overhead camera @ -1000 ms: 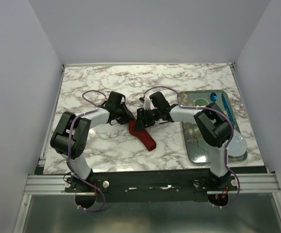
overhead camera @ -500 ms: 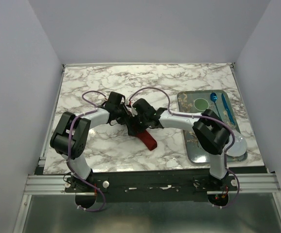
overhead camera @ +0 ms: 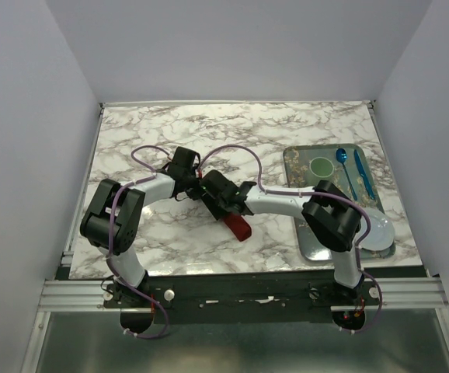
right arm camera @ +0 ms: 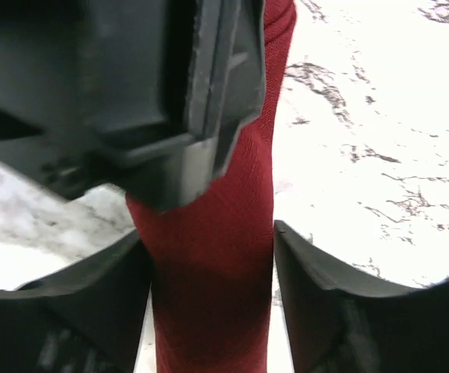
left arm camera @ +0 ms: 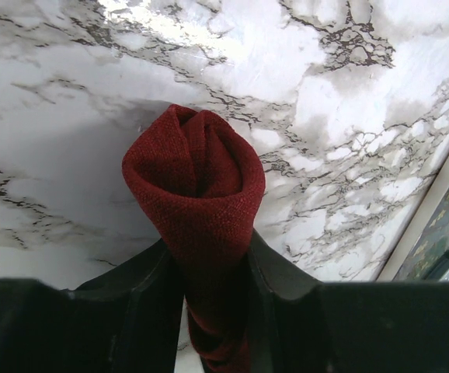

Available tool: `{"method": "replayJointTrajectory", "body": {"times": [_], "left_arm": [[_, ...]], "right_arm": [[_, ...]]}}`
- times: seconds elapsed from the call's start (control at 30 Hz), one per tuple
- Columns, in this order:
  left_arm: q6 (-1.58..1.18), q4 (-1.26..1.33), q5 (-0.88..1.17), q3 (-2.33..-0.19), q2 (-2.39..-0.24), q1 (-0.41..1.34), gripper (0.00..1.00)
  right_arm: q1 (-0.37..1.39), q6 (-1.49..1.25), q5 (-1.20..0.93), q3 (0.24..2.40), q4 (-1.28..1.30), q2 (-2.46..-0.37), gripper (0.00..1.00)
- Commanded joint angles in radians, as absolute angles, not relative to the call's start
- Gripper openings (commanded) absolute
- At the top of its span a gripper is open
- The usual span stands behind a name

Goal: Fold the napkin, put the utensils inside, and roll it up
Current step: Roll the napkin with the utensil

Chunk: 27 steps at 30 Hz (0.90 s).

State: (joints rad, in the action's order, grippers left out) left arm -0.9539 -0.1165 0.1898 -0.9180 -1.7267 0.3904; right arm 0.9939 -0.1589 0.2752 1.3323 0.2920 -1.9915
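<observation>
The dark red napkin (left arm camera: pixel 197 179) is rolled into a tight tube lying on the marble table (overhead camera: pixel 147 132). My left gripper (left arm camera: pixel 209 250) is shut on it, a finger pressed to each side near one end, which sticks out past the fingertips. My right gripper (right arm camera: pixel 209 233) straddles the same roll (right arm camera: pixel 217 272): its left finger lies against the cloth and a thin gap shows at the right finger. From above, both grippers meet over the roll, the left gripper (overhead camera: pixel 199 189) beside the right gripper (overhead camera: pixel 224 206), and only the roll's near end (overhead camera: pixel 239 227) shows. The utensils are in view.
A metal tray (overhead camera: pixel 310 233) lies at the right with a small green dish (overhead camera: pixel 321 165) and a blue spoon (overhead camera: pixel 342 159) on it. A white plate (overhead camera: pixel 381 230) sits at its near right corner. The left gripper's dark body (right arm camera: pixel 131 93) fills the top left of the right wrist view.
My right arm has swung left along the roll to sit close beside the left gripper, covering more of the napkin. The left gripper has kept its hold.
</observation>
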Motion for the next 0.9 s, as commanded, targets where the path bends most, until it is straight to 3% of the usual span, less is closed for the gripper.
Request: {"method": "replayJointTrajectory", "body": {"times": [0.0, 0.13, 0.23, 0.6, 0.87], "left_arm": [[-0.959, -0.140, 0.178, -0.899, -1.713, 0.399, 0.48], [-0.968, -0.132, 0.178, -0.894, -1.675, 0.385, 0.72], [-0.966, -0.140, 0.186, -0.899, -1.652, 0.350, 0.78], [-0.920, -0.178, 0.264, -0.877, -1.531, 0.140, 0.85], [-0.864, -0.236, 0.297, -0.868, -1.356, 0.100, 0.86]], "right_arm": [[0.994, -0.164, 0.337, 1.361, 0.310, -2.023, 0.58], [0.993, -0.169, 0.328, 1.359, 0.305, -2.036, 0.48], [0.994, -0.173, 0.334, 1.353, 0.299, -2.040, 0.46], [0.970, -0.213, 0.338, 1.341, 0.299, -2.054, 0.45], [0.832, -0.226, 0.214, 1.382, 0.347, -2.049, 0.46]]}}
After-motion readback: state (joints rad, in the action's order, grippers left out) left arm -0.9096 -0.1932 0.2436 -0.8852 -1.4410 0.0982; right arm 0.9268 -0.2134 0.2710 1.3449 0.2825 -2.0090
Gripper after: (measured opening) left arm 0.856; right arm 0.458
